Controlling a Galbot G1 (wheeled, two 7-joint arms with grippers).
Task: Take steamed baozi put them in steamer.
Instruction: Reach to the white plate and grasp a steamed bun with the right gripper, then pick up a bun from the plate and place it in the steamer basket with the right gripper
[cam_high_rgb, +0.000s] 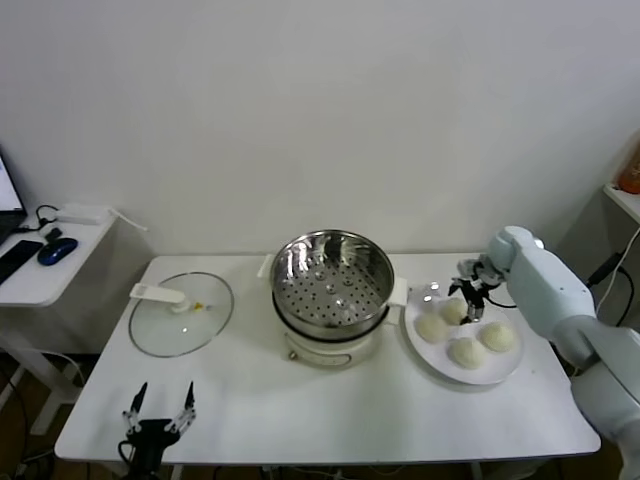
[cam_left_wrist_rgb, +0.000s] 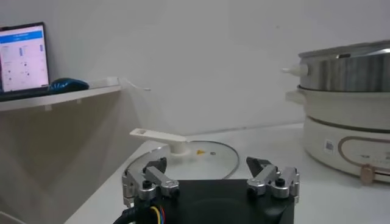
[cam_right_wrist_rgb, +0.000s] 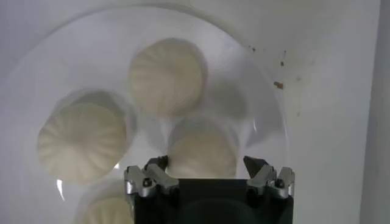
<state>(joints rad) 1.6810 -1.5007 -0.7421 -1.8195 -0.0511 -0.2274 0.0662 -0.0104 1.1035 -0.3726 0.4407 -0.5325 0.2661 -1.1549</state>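
Four baozi (cam_high_rgb: 466, 351) on one plate (cam_high_rgb: 505, 371), one steamer (cam_high_rgb: 331, 275), one glass lid (cam_high_rgb: 180, 313).

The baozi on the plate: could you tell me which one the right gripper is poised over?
The back baozi, nearest the wall, sits between the open fingers of the right gripper. The other three on the plate lie clear of it.

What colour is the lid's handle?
White. The handle on the glass lid shows best in the left wrist view.
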